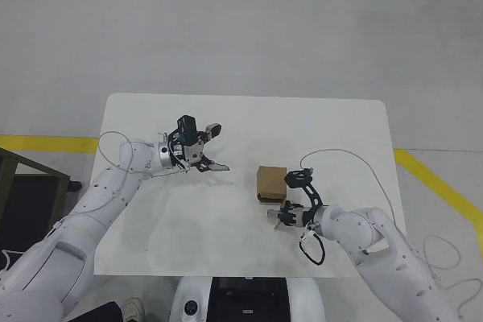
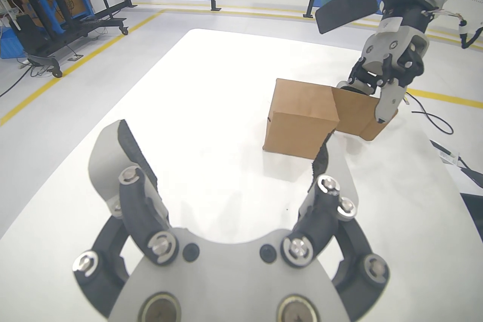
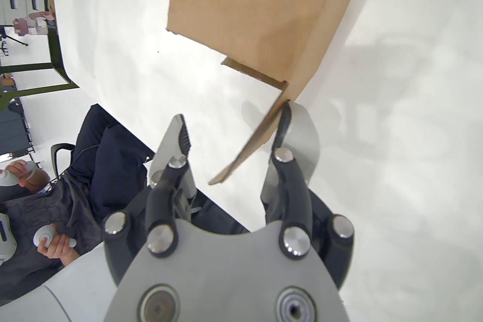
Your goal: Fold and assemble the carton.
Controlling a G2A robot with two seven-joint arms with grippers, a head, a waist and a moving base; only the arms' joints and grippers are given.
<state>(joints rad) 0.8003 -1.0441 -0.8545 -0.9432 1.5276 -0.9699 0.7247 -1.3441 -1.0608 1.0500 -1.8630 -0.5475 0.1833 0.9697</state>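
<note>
A brown carton [image 1: 271,183] stands closed on top at the middle right of the white table [image 1: 209,233]. One loose flap [image 3: 245,146] sticks out from its lower edge toward the table's front. My right gripper [image 3: 234,119] is open around that flap, which lies against one finger's pad [image 3: 283,123]; the other finger stands apart. In the top view the right gripper [image 1: 278,216] sits just in front of the carton. My left gripper [image 2: 222,138] is open and holds nothing, and hovers left of the carton [image 2: 302,119]; it is the left gripper [image 1: 217,149] at the table's middle back.
A thin cable [image 1: 346,153] loops over the table's right part. A dark green frame [image 1: 8,185] stands off the table's left edge. Bare table surface lies in front of and behind the carton.
</note>
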